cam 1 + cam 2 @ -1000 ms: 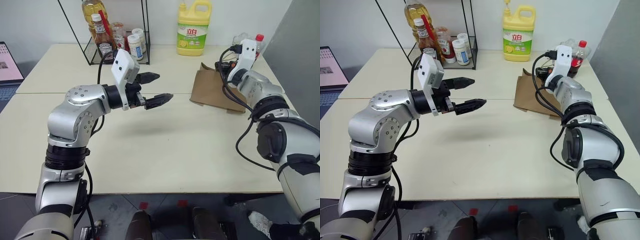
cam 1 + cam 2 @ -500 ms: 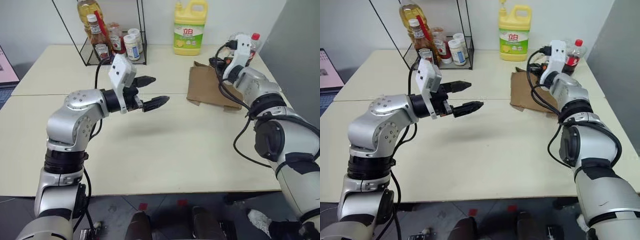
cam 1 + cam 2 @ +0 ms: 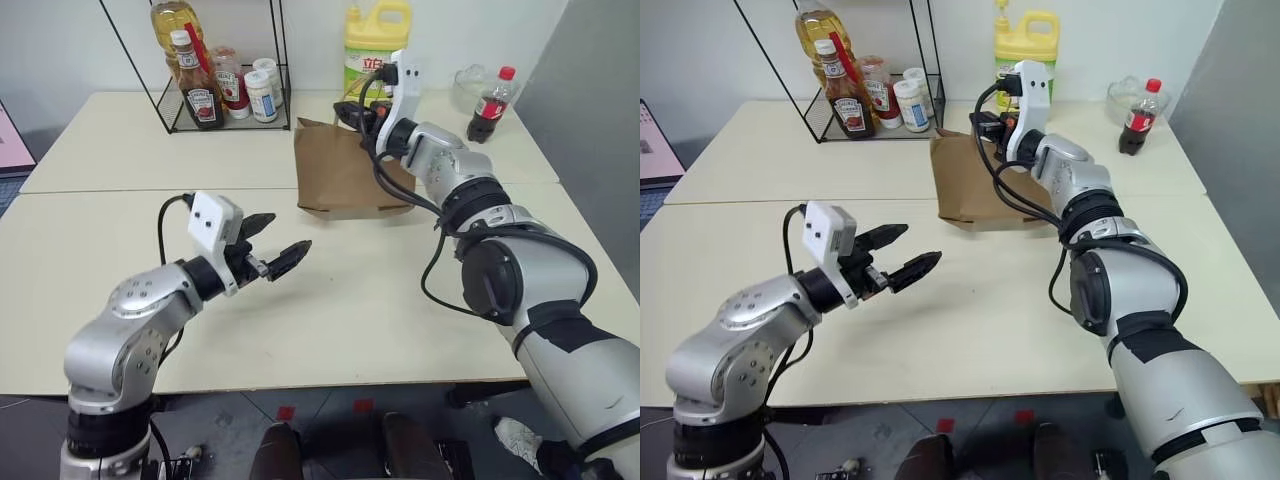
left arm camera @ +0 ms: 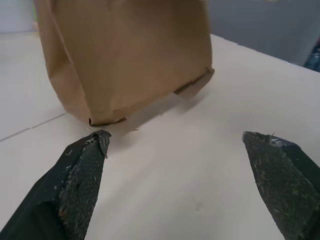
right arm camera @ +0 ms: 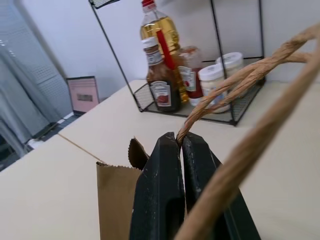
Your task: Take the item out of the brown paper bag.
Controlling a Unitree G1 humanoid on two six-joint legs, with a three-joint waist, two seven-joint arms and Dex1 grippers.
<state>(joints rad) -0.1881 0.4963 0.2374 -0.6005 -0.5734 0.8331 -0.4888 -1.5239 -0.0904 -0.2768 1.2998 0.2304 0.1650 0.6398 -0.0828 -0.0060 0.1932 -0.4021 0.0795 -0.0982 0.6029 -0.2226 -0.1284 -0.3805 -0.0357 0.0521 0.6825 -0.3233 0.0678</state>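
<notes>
Pale cream table (image 3: 420, 300) under a white wall, pretty ordinary setup. Top middle of the head view there's the plain brown kraft paper bag (image 3: 335, 175), hanging just above the table with its bottom fold facing the camera. Right gripper (image 5: 181, 145) is pinched shut on 1 of the bag's twisted tan paper-cord handles (image 5: 240, 80), up at the bag's top edge, right in front of the big yellow detergent jug (image 3: 375, 40). Left gripper (image 3: 268, 245) hangs over the table at lower left centre, both black fingers spread wide, nothing in it, pointing toward the bag but well apart from it. Can't see the orange drink bottle anywhere, so can't tell where it sits. Black wire rack (image 3: 215, 70) with sauce bottles is upper left, dark cola bottle with a red cap (image 3: 490, 95) upper right.
</notes>
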